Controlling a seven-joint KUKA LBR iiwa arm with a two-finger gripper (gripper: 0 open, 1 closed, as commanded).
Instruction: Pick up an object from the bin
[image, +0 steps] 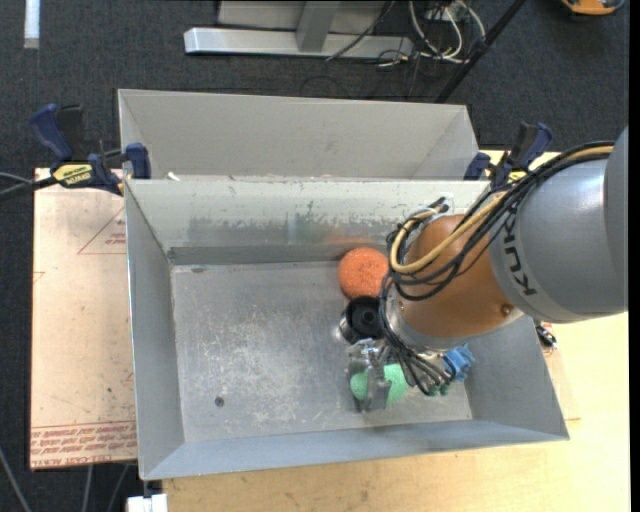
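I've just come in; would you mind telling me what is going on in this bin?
The KUKA arm reaches into the grey bin from the right. Its gripper is down at a small green thing near the bin's front wall. Whether it has hold of that thing cannot be told. An orange ball, a black round thing and a blue thing lie close by.
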